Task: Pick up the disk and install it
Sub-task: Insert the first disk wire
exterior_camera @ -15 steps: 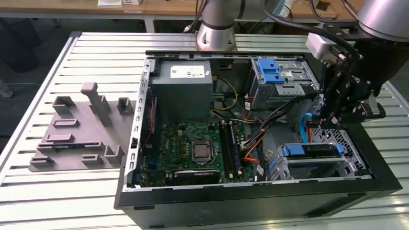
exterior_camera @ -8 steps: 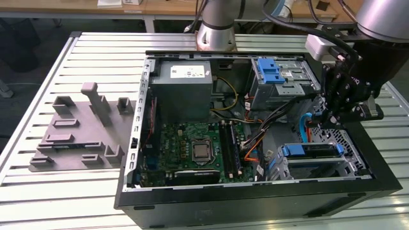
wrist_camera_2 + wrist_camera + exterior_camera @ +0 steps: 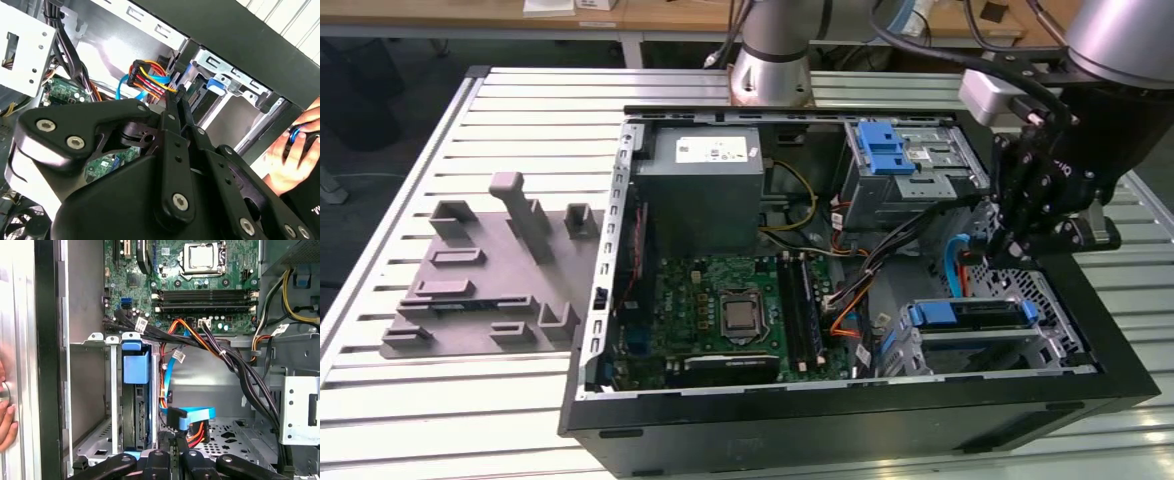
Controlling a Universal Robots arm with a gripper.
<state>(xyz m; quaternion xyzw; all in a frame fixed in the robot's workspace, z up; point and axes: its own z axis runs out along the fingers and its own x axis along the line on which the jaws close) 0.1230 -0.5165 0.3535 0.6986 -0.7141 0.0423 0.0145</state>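
Disk (image 3: 135, 410) upright in bay, claw (image 3: 172, 457) beside.

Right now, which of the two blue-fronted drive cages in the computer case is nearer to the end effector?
The lower cage, at the case's front corner, directly under the end effector. The other cage sits further back, beside the grey power supply box.

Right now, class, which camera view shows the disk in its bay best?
The first wrist view: the disk stands edge-on in the bay, blue carrier tab facing the camera. The exterior view shows its blue end from above; the second wrist view shows a blue sliver.
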